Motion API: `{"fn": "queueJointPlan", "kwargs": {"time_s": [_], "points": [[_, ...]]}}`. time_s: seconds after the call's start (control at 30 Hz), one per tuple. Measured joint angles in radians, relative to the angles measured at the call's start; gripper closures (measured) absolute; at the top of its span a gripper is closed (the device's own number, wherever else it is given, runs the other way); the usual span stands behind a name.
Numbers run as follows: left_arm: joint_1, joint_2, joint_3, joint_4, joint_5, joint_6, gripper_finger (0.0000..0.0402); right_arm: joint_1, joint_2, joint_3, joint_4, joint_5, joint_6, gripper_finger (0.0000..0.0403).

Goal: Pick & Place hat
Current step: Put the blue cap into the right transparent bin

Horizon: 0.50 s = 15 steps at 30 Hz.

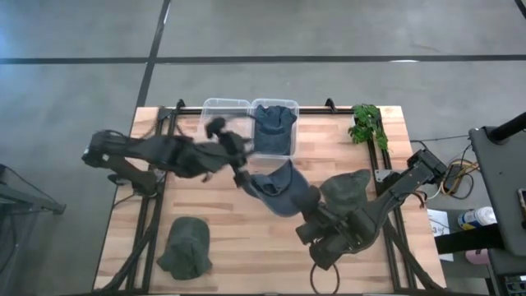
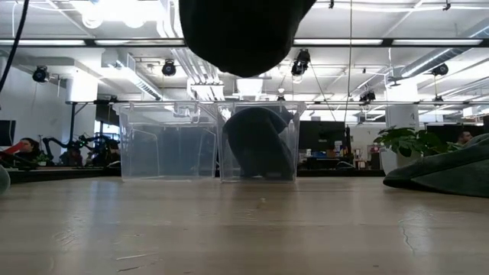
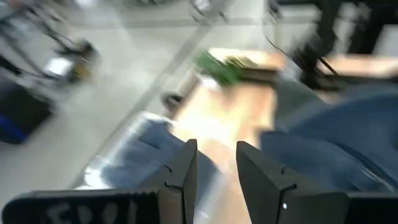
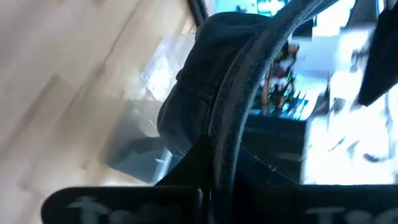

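Note:
A blue hat [image 1: 283, 189] hangs over the table's middle; in the low view it shows as a dark mass [image 2: 244, 30] well above the tabletop. My right gripper [image 1: 310, 215] reaches in from the table's near right and is shut on this hat [image 4: 205, 81]. My left gripper [image 1: 242, 175] stands open just left of the hat, and its wrist view shows bare table between the fingers [image 3: 214, 174] and blue cloth [image 3: 348, 137] to one side. A second blue hat [image 1: 274, 127] sits in the right-hand clear bin [image 1: 292, 111]. My right gripper holds the blue hat by a curved, rimmed edge [image 4: 227, 137] that runs down between its fingers; the fingers themselves are hidden behind that edge. It comes slanting from the table's near right. The hat is lifted clear of the table, its crown [image 4: 199, 74] beyond the fingers.
Two clear bins stand side by side at the far edge, the left one [image 1: 226, 115] without a hat in it. A green hat [image 1: 185, 247] lies near left, a dark green hat [image 1: 349, 189] right of centre, and a plant [image 1: 367, 123] at the far right corner.

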Motion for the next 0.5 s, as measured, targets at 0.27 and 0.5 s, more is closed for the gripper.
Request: {"fn": "queueJointPlan", "kwargs": {"time_s": [0.27, 0.5], "points": [[-0.013, -0.133, 0.005, -0.018, -0.173, 0.031, 0.0296, -0.054, -0.004, 0.0, 0.0, 0.193, 0.516, 0.039], [-0.013, -0.175, -0.041, -0.066, -0.174, -0.045, 0.0296, -0.145, -0.018, 0.007, 0.002, 0.257, 1.089, 0.039]]}}
